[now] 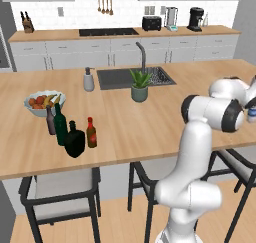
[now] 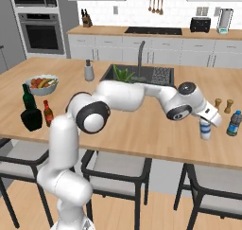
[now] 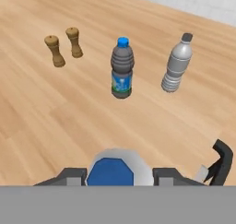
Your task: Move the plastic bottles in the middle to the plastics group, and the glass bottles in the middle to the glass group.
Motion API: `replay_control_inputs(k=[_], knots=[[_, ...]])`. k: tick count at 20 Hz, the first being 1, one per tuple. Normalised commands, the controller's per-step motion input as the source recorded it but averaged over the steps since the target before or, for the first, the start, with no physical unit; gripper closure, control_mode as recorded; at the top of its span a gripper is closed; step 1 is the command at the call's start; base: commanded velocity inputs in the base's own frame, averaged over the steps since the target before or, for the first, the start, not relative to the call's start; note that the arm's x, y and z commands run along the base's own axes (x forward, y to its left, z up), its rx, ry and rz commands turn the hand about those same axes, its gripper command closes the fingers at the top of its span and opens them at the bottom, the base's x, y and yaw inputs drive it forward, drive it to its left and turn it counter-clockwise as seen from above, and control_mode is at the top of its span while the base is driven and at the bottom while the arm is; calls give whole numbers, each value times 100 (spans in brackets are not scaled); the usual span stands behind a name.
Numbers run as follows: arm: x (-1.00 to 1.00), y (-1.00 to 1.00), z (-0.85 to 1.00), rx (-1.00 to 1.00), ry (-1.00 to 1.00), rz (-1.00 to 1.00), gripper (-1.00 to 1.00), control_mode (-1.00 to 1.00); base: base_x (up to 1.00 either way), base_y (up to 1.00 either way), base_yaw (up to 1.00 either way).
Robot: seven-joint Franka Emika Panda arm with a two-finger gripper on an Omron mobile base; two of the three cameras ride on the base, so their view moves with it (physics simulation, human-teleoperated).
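Gripped between my two dark fingers, a white plastic bottle [image 2: 205, 129] with a round blue cap stood upright under my gripper [image 2: 206, 121], its base at or just above the pale, straight-grained wooden counter [image 2: 142, 129] near the front edge on the right. From the hand camera, the blue cap [image 3: 110, 171] sat squarely between my fingertips. Beyond it stood a ribbed dark bottle [image 3: 122, 68] with a blue cap and a blue label, and near that a clear ridged bottle [image 3: 176, 64] with a grey cap. Two small turned wooden shakers [image 3: 63, 46] stood side by side, well apart from both. Far to the left on the counter, a squat black bottle [image 1: 74, 139] and a slim brown bottle [image 1: 91, 133] with a red cap stood just beside a tall green wine bottle [image 1: 60, 124] and a slim grey-brown bottle [image 1: 50, 120], near a white bowl of fruit [image 1: 42, 104].
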Motion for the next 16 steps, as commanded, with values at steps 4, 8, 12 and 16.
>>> replay_control_inputs(k=[4, 8, 12, 16], knots=[[4, -49, -6, 0, 0, -4, 100, -100, 0, 0, 0], [6, -42, 0, 0, 0, -3, 100, -100, 0, 0, 0], [2, -30, 0, 3, 0, -1, 100, -100, 0, 0, 0], [0, -16, -9, 11, 1, 0, 100, -100, 0, 0, 0]])
